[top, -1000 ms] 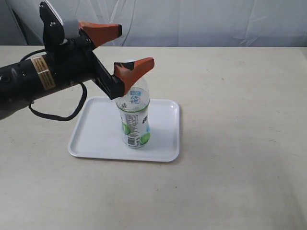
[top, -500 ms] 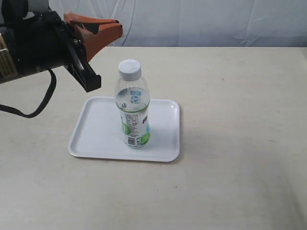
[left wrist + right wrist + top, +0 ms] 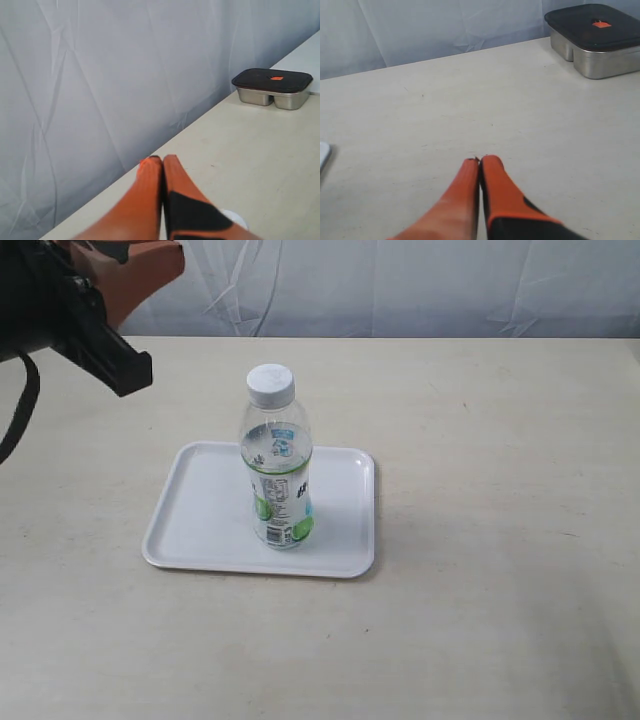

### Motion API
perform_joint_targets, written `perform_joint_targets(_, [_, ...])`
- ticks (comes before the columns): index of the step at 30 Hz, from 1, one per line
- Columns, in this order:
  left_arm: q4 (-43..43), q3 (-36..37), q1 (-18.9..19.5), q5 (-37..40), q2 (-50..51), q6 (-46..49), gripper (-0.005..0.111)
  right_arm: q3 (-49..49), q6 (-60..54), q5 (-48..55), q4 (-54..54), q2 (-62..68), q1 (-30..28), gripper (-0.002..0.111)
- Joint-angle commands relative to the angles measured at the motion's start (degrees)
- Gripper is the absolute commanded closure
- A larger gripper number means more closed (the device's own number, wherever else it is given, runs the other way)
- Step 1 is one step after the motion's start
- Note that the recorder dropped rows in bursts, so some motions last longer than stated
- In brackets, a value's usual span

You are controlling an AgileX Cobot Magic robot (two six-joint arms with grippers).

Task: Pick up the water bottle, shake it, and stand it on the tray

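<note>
Pulled up and away from the water bottle [image 3: 277, 470], the left pincer [image 3: 165, 260] now sits in the far upper corner of the exterior view, where a second ago its spread fingers straddled the bottle's neck. The bottle has not shifted: it stands upright and free, below and ahead of that pincer and well apart from it, white cap [image 3: 271, 383] on top and its base on the tray [image 3: 200, 490], toward the tray's right half. The tray lies flat on the pale table [image 3: 480, 540]. The left wrist view shows the pincer's orange fingers [image 3: 150, 190] pressed together, holding nothing, with the cloth backdrop [image 3: 100, 75] behind them and a steel lunch box with a dark lid [image 3: 272, 87] far beyond the tips and off to one side. The right pincer [image 3: 480, 161] is likewise pressed together and empty above bare table, with the same box [image 3: 595, 37] well ahead of it.
</note>
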Motion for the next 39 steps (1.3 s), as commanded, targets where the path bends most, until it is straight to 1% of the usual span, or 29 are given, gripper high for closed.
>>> perform_joint_targets(1, [0.1,0.02,0.0,3.81,-2.22,-0.49,0.107,0.08,-0.21,-0.39,-0.03,-0.19,-0.27,0.104])
perform_joint_targets(6, [-1.04,0.02,0.0,8.86,-3.85,-1.01,0.107,0.08,-0.21,-0.39,-0.03,-0.19,-0.27,0.104])
perform_joint_targets(9, [-1.23,0.02,0.0,11.92,-5.12,-4.65,0.107,0.08,-0.21,-0.39,-0.03,-0.19,-0.27,0.104])
perform_joint_targets(10, [-1.9,0.43,0.0,14.55,-6.67,-5.02,0.107,0.08,-0.21,-0.39,-0.03,-0.19,-0.27,0.104])
perform_joint_targets(11, [-2.33,0.81,0.0,14.7,-7.26,-5.02,0.107,0.08,-0.21,-0.39,-0.03,-0.19,-0.27,0.104])
perform_joint_targets(12, [-4.12,1.34,0.0,15.74,-8.14,-5.02,0.107,0.08,-0.21,-0.39,-0.03,-0.19,-0.27,0.104])
perform_joint_targets(14, [-12.04,3.29,0.0,18.4,-10.56,-3.64,0.107,0.08,-0.21,-0.39,-0.03,-0.19,-0.27,0.104])
perform_joint_targets(15, [-20.65,5.83,0.0,21.13,-13.59,1.13,0.107,0.08,-0.21,-0.39,-0.03,-0.19,-0.27,0.104])
perform_joint_targets(18, [-25.73,9.79,0.0,23.17,-18.32,12.35,0.107,0.08,-0.21,-0.39,-0.03,-0.19,-0.27,0.104])
perform_joint_targets(19, [-30.07,12.43,0.0,23.69,-21.7,17.65,0.107,0.08,-0.21,-0.39,-0.03,-0.19,-0.27,0.104])
perform_joint_targets(21, [-35.3,16.58,0.0,26.08,-27.55,21.86,0.107,0.08,-0.21,-0.39,-0.03,-0.19,-0.27,0.104])
perform_joint_targets(24, [-41.33,21.96,0.54,29.24,-34.57,25.77,0.107,0.08,-0.21,-0.39,-0.03,-0.19,-0.27,0.104])
perform_joint_targets(25, [-44.26,24.7,1.55,29.26,-37.62,28.46,0.107,0.08,-0.21,-0.39,-0.03,-0.19,-0.27,0.104])
perform_joint_targets(28, [-49.05,28.37,3.42,28.85,-42.58,32.73,0.107,0.08,-0.21,-0.39,-0.03,-0.19,-0.27,0.104])
perform_joint_targets(29, [-52.07,30.0,4.36,29.08,-45.27,35.02,0.107,0.08,-0.21,-0.39,-0.03,-0.19,-0.27,0.104])
perform_joint_targets(34, [-60.53,34.14,8.35,28.8,-51.6,41.6,0.107,0.08,-0.21,-0.39,-0.03,-0.19,-0.27,0.104])
perform_joint_targets(39, [-62.25,35.57,10.98,29.9,-55.18,42.29,0.107,0.08,-0.21,-0.39,-0.03,-0.19,-0.27,0.104])
